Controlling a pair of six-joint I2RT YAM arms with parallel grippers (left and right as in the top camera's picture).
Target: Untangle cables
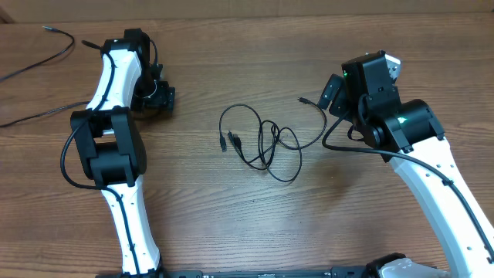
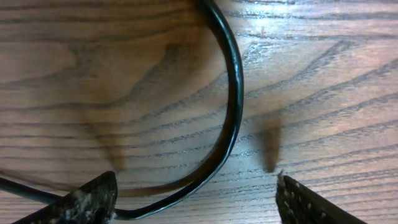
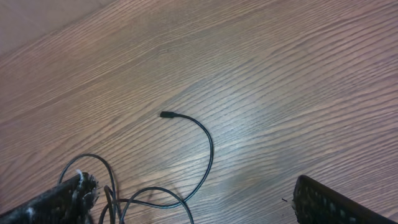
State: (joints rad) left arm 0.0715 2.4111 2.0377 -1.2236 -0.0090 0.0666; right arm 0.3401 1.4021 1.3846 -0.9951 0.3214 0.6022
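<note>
Nearest are the dark fingers [image 2: 87,202] of the left gripper [image 2: 196,208]: wide apart, holding nothing, with a curved black wire [image 2: 233,93] lying on the brown wooden table [image 2: 124,74] between them. The right gripper [image 3: 196,205] is also wide open and empty. The thin black tangled cables [image 1: 262,143] lie in the middle, well apart from the left gripper. Closing there may catch the wrong wire and pull it.

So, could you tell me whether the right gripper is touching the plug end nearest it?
Apart. The right wrist view shows the plug end lying on the bare table, with a plain gap to the open right gripper.
</note>
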